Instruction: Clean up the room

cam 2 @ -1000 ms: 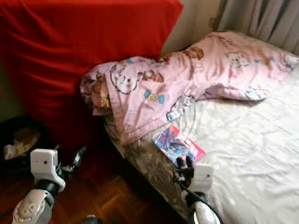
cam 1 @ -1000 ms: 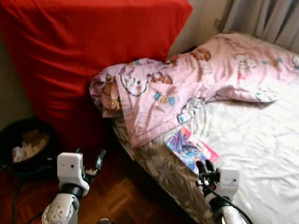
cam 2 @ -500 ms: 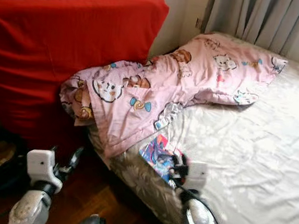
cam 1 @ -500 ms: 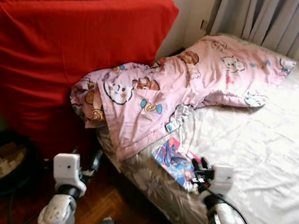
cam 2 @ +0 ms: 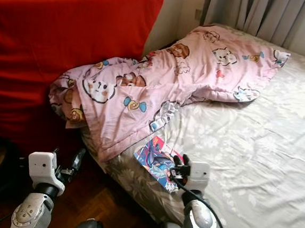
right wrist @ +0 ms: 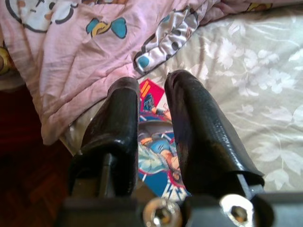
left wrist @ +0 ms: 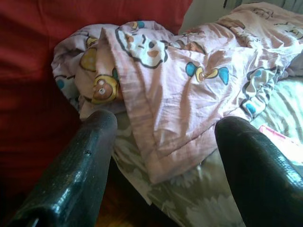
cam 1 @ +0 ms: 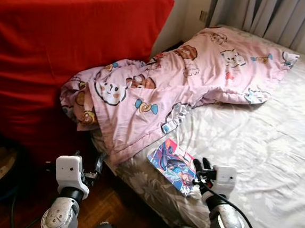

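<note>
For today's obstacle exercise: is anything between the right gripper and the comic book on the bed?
Nothing visible. The right gripper sits just beside the comic book at the bed edge, fingers narrowly apart and pointing over its cover. The pink quilt lies beyond the book, not across it.

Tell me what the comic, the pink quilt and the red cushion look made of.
Comic: glossy printed paper, thin and flat, its cover catching light. Quilt: soft padded cotton-like fabric, matte, creased, with cartoon print. Cushion: matte woven cloth over what looks like foam, judging by its thick, squared edge.
</note>
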Controlling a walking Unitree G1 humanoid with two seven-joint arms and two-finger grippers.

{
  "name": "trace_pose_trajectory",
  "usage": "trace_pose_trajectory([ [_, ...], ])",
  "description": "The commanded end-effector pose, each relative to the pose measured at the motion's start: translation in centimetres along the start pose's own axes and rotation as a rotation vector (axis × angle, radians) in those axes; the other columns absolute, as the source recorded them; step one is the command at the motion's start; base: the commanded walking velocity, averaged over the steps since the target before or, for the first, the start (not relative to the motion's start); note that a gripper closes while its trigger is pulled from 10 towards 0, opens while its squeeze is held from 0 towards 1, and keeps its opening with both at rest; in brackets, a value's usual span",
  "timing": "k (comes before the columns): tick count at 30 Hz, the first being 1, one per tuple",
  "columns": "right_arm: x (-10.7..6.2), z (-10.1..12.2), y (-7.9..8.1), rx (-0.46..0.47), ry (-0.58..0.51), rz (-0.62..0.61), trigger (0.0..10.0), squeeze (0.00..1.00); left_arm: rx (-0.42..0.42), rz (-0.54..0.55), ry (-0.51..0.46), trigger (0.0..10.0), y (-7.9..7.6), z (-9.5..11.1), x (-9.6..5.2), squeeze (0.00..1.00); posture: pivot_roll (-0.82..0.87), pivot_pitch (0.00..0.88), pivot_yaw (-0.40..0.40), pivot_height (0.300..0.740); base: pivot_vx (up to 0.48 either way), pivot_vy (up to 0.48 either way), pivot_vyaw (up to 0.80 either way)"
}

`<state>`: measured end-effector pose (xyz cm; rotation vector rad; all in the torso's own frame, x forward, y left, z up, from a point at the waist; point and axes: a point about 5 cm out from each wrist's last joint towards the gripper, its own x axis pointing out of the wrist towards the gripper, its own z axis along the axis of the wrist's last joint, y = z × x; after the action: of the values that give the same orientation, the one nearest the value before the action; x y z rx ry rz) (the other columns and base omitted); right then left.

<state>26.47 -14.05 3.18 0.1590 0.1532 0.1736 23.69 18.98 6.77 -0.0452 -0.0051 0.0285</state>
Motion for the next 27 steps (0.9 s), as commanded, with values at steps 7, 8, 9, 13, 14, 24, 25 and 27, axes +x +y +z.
trace_pose_trajectory([
  [7, 0.0, -0.5, -0.2, -0.006, 0.024, -0.025, 10.0, 0.0, 0.002, 0.003, 0.008, 10.0, 0.2, 0.0, -0.5, 0.0, -0.03, 0.143, 0.01, 0.612, 0.0, 0.0, 0.0],
  [8, 0.1, -0.5, -0.2, -0.007, 0.024, -0.026, 10.0, 0.0, 0.003, 0.003, 0.008, 10.0, 0.2, 0.0, -0.5, 0.0, -0.02, 0.145, 0.01, 0.612, 0.0, 0.0, 0.0],
  [9, 0.2, -0.4, -0.2, -0.007, 0.024, -0.026, 10.0, 0.0, 0.003, 0.004, 0.009, 10.0, 0.2, 0.0, -0.5, 0.0, -0.02, 0.145, 0.01, 0.612, 0.0, 0.0, 0.0],
  [13, 0.3, -0.3, -0.1, -0.006, 0.023, -0.023, 10.0, 0.0, 0.004, 0.004, 0.013, 10.0, 0.3, 0.0, -0.7, 0.0, -0.02, 0.15, 0.013, 0.612, 0.0, 0.0, 0.0],
  [14, 0.3, -0.4, 0.0, -0.007, 0.024, -0.023, 10.0, 0.0, 0.004, 0.003, 0.014, 10.0, 0.3, -0.1, -0.7, 0.0, -0.02, 0.15, 0.013, 0.612, 0.0, 0.0, 0.0],
  [24, 0.4, -1.4, 0.0, -0.022, 0.09, -0.044, 10.0, 0.0, 0.006, -0.003, 0.023, 10.0, 0.2, -0.3, -0.9, 0.0, -0.02, 0.159, 0.015, 0.602, 0.0, 0.0, 0.0],
  [25, 0.4, -1.2, 0.0, -0.018, 0.076, -0.045, 10.0, 0.0, 0.006, -0.003, 0.024, 10.0, 0.2, -0.3, -0.9, 0.0, -0.02, 0.16, 0.015, 0.602, 0.0, 0.0, 0.0],
  [27, 0.6, -1.0, -0.2, -0.018, 0.071, -0.057, 10.0, 0.0, 0.006, -0.003, 0.025, 10.0, 0.2, -0.3, -1.0, 0.0, -0.01, 0.161, 0.015, 0.602, 0.0, 0.0, 0.0],
])
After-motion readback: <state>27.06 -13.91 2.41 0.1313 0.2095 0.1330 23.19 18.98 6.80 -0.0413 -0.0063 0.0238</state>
